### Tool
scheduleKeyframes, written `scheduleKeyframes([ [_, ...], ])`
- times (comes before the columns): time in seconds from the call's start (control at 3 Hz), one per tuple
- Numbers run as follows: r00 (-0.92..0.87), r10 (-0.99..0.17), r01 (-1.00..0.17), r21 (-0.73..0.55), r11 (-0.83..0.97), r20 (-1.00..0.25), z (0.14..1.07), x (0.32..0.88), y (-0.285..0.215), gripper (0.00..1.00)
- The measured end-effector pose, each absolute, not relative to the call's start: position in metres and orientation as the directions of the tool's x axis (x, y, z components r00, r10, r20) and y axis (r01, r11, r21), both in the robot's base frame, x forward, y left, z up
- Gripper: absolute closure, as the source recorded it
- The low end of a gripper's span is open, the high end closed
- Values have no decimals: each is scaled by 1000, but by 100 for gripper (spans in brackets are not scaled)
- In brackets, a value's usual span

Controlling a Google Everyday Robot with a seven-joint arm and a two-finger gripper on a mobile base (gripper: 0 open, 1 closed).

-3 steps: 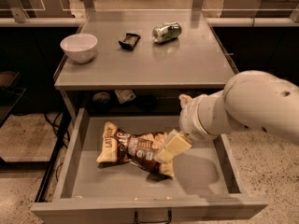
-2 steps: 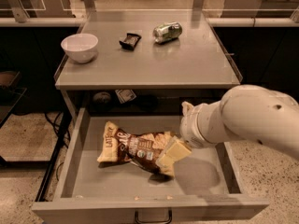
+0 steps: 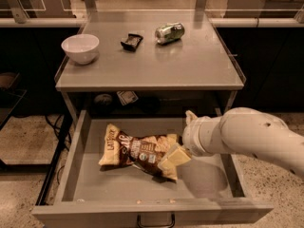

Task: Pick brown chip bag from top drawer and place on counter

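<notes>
The brown chip bag (image 3: 135, 148), crinkled tan and dark brown, lies on its side on the floor of the open top drawer (image 3: 114, 186), left of centre. My gripper (image 3: 174, 157) reaches in from the right on a thick white arm and sits at the bag's right end, touching or overlapping it. The bag rests on the drawer floor. The grey counter (image 3: 156, 68) is the tabletop directly above the drawer.
On the counter stand a white bowl (image 3: 80, 48) at the left, a small dark packet (image 3: 131, 41) and a shiny green can (image 3: 169, 33) on its side at the back. The drawer handle (image 3: 156, 221) is at the front. Glass-railed counters run behind.
My gripper has sunk a little lower onto the right end of the bag, and the arm has shifted down. The bag has not moved.
</notes>
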State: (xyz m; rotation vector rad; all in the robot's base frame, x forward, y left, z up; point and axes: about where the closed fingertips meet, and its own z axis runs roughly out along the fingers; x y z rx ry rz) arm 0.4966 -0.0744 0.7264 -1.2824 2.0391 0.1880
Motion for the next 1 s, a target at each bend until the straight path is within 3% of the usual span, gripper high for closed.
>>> scheduleKeyframes([
  [1.0,-211,-678,-928,-73,365,-704,667,509,-1,0],
])
